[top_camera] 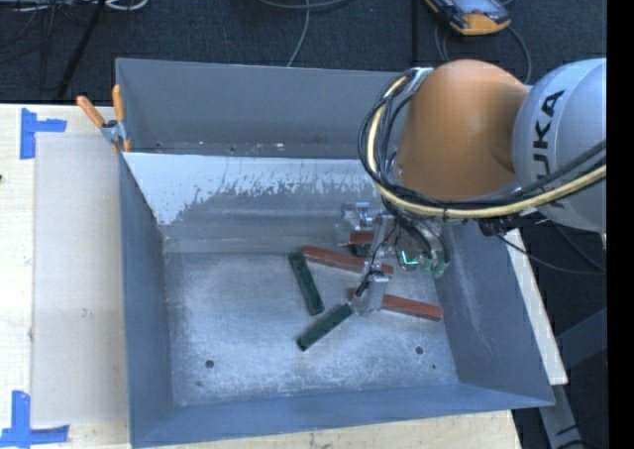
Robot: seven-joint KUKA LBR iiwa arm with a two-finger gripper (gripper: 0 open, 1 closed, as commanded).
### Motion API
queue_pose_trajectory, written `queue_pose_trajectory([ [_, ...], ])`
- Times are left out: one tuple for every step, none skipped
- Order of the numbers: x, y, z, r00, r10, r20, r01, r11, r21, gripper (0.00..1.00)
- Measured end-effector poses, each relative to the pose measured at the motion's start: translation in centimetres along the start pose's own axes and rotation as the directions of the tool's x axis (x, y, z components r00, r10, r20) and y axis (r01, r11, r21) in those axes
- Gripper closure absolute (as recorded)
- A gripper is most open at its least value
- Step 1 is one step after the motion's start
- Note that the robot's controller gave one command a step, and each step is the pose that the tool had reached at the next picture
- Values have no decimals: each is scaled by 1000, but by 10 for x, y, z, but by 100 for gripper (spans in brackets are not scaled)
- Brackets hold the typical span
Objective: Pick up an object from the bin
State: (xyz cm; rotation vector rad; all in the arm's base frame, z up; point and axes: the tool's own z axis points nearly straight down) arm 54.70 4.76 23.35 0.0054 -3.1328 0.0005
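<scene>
At 2 o'clock the bin [248, 110] is hidden by the orange cover [461, 130]; one red-brown bar [332, 258] is partly covered by the gripper [369, 293].

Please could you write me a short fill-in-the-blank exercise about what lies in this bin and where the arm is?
1. The bin holds ___ bars in all.
2. Beside the three reddish-brown bars lie three bars of dark ___ colour.
3. The end effector hangs low among them, on an arm entering from the view's ___ side.
Missing words: six; green; right.
</scene>
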Motion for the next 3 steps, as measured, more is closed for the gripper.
queue_pose_trajectory([
  [27,-11,155,907,-422,3,422,907,1,0],
  [26,-11,154,908,-419,6,419,908,2,100],
  [2,3,-16,885,-466,17,466,885,7,100],
])
